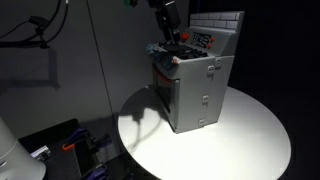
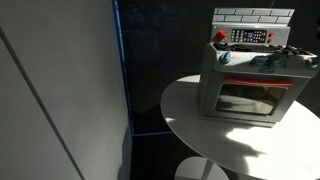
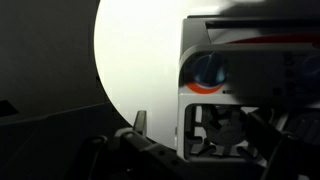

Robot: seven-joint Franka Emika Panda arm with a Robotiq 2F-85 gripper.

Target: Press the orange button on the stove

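Observation:
The small grey toy stove (image 1: 200, 90) stands on a round white table (image 1: 250, 140); it also shows in an exterior view (image 2: 250, 90) with its dark oven window facing forward. A round orange-red button (image 2: 221, 37) sits at the stove's top corner beside the control panel. In the wrist view a knob on the stove's front edge shows as an orange ring round a bluish centre, just past the dark burner grate (image 3: 215, 130). My gripper (image 1: 172, 38) hovers just above the cooktop. Its fingers (image 3: 200, 128) are spread apart over the burner, holding nothing.
The stove's white tiled back wall (image 1: 218, 22) rises behind the gripper. A grey latched side panel (image 1: 207, 90) faces one camera. A light wall panel (image 2: 60, 90) stands beside the table. Cables hang in the air, and gear (image 1: 60, 150) sits on a dark stand.

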